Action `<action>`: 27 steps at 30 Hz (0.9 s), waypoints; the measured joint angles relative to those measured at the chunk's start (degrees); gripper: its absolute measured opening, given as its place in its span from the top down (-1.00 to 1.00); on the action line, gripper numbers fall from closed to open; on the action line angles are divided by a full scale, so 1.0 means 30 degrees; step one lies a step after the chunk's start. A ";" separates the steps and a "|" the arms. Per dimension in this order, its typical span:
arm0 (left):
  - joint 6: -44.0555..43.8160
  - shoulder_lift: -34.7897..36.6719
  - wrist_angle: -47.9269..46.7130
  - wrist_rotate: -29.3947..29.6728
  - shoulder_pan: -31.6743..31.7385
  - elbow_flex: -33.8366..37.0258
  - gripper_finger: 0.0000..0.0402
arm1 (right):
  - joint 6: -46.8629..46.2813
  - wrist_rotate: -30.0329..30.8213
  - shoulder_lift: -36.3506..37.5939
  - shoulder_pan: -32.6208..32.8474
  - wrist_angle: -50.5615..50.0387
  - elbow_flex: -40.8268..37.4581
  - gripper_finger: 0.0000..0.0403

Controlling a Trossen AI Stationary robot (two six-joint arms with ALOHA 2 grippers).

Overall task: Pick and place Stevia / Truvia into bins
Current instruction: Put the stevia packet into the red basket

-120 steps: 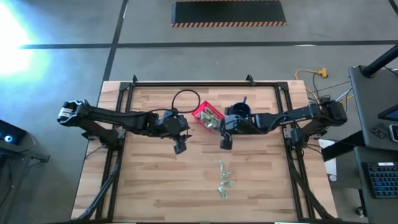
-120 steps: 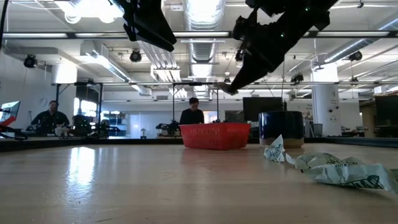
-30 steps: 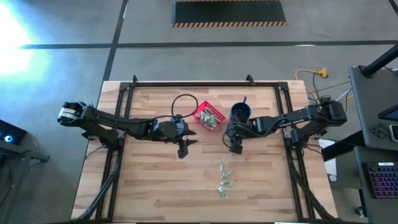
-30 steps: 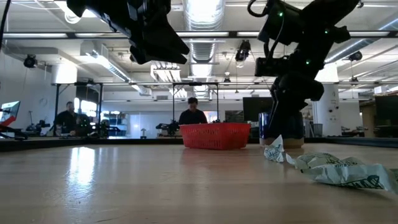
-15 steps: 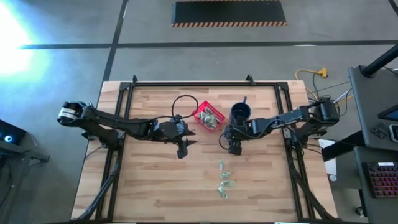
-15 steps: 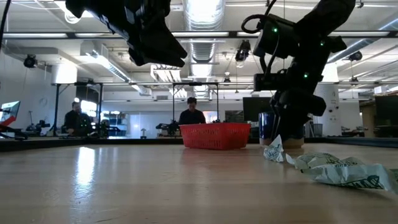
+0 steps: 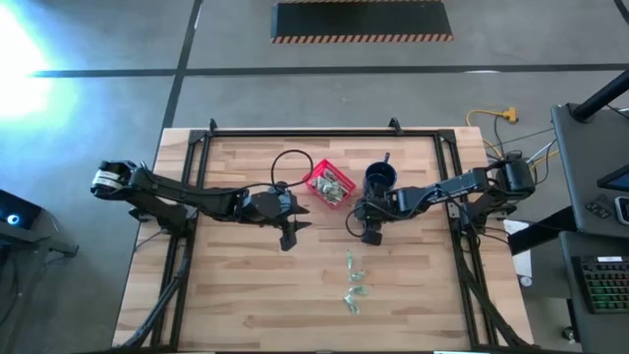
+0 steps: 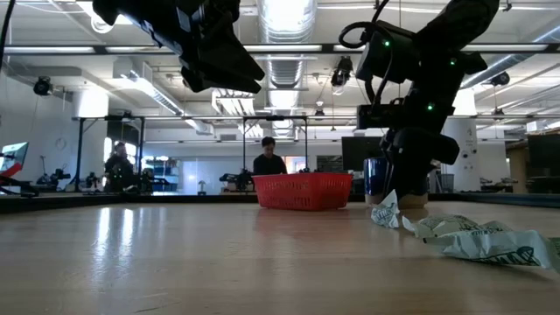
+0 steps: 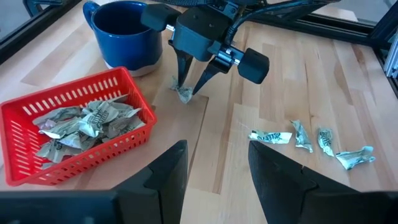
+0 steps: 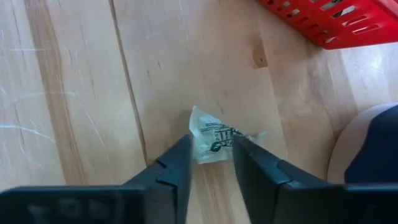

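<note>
The red basket [image 7: 329, 185] stands at the table's far middle with several crumpled pale green and white sachets in it [image 9: 87, 121]. The dark blue mug [image 7: 380, 178] stands to its right. My right gripper [image 7: 371, 236] is down at the table just near-side of the mug, part open around one crumpled sachet [image 10: 217, 140]. Several more sachets [image 7: 352, 285] lie loose on the wood nearer the front edge. My left gripper [image 7: 288, 239] hangs above the table to the near left of the basket, open and empty. My right gripper has the crumpled sachet [image 9: 184, 94] between its two parted fingertips [image 10: 183, 152], one on each side of it. The fingers come from above, pointing down. The sachet still lies on the table top.
A black cable loop [image 7: 293, 157] rises from the left arm beside the basket. The mug [image 9: 124, 34] stands close behind the right gripper. The loose sachets [image 9: 311, 140] lie in a row on the bare wood. People show in the room beyond the table [image 8: 269, 162].
My right gripper has gone down a little onto the table near the mug and shifted slightly toward the table's right, then kept still over the sachet.
</note>
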State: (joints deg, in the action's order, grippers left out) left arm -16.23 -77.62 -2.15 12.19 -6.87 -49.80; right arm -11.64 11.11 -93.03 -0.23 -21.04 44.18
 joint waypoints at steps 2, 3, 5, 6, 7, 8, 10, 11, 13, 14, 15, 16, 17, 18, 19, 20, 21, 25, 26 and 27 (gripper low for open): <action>-0.0007 0.0000 0.0013 0.0000 0.0000 -0.0007 0.23 | 0.0000 -0.0019 0.0000 0.0000 -0.0001 -0.0007 0.57; -0.0008 0.0000 0.0010 0.0000 0.0000 -0.0007 0.23 | 0.0000 -0.0044 -0.0004 0.0000 -0.0004 -0.0007 0.64; -0.0030 0.0000 0.0007 0.0000 0.0000 -0.0015 0.23 | 0.0000 -0.0075 0.0002 0.0022 -0.0008 -0.0017 0.76; -0.0043 0.0000 0.0007 0.0000 0.0000 -0.0015 0.23 | 0.0000 -0.0088 0.0007 0.0022 -0.0008 -0.0022 0.81; -0.0044 0.0000 0.0006 -0.0004 0.0000 -0.0015 0.23 | -0.0014 -0.0102 0.0015 0.0022 -0.0008 -0.0022 0.87; -0.0044 0.0000 0.0006 -0.0007 0.0000 -0.0015 0.24 | -0.0043 -0.0122 0.0036 0.0022 -0.0008 -0.0022 0.91; -0.0036 0.0000 0.0006 -0.0003 0.0000 -0.0015 0.24 | -0.0051 -0.0189 0.0192 0.0022 -0.0008 -0.0029 0.94; -0.0035 0.0000 0.0006 -0.0007 0.0000 -0.0015 0.24 | -0.0058 -0.0229 0.0269 0.0022 0.0003 -0.0036 0.95; -0.0010 0.0000 0.0006 -0.0007 0.0000 -0.0015 0.23 | -0.0058 -0.0370 0.0467 0.0022 0.0012 -0.0049 0.96; 0.0007 0.0000 0.0002 -0.0007 0.0000 -0.0015 0.24 | -0.0060 -0.0453 0.0541 0.0022 0.0014 -0.0058 0.96; 0.0007 0.0000 -0.0001 -0.0007 0.0000 -0.0015 0.24 | -0.0068 -0.0505 0.0576 0.0015 0.0014 -0.0058 0.96; 0.0007 0.0000 -0.0001 -0.0007 0.0000 -0.0015 0.23 | -0.0075 -0.0510 0.0605 0.0018 0.0013 -0.0058 0.96; 0.0007 0.0000 -0.0001 -0.0007 0.0000 -0.0009 0.23 | -0.0095 -0.0510 0.0605 0.0015 0.0007 -0.0058 0.96; 0.0007 0.0000 -0.0001 -0.0003 0.0000 -0.0007 0.23 | -0.0167 -0.0488 0.0605 0.0022 0.0014 -0.0058 0.96; 0.0007 0.0000 -0.0001 -0.0007 0.0000 0.0004 0.24 | -0.0230 -0.0460 0.0605 0.0022 0.0021 -0.0058 0.96; 0.0007 0.0000 -0.0001 -0.0007 0.0000 0.0028 0.24 | -0.0350 -0.0439 0.0605 0.0022 0.0028 -0.0058 0.96; 0.0007 0.0000 -0.0012 -0.0007 0.0000 0.0044 0.23 | -0.0433 -0.0430 0.0611 0.0022 0.0036 -0.0058 0.96; 0.0007 0.0000 -0.0038 -0.0007 0.0000 0.0080 0.23 | -0.0201 -0.1044 0.0707 0.0012 -0.0054 -0.0028 0.96; 0.0007 0.0000 -0.0045 -0.0007 -0.0001 0.0080 0.24 | -0.0002 -0.1339 0.0749 0.0020 -0.0074 -0.0008 0.96; 0.0007 0.0000 -0.0045 -0.0004 -0.0004 0.0086 0.23 | 0.0241 -0.1617 0.0809 0.0149 -0.0063 0.0026 0.96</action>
State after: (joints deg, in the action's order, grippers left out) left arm -16.21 -77.62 -2.28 12.17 -6.89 -49.54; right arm -10.92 6.26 -90.61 0.22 -21.22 44.26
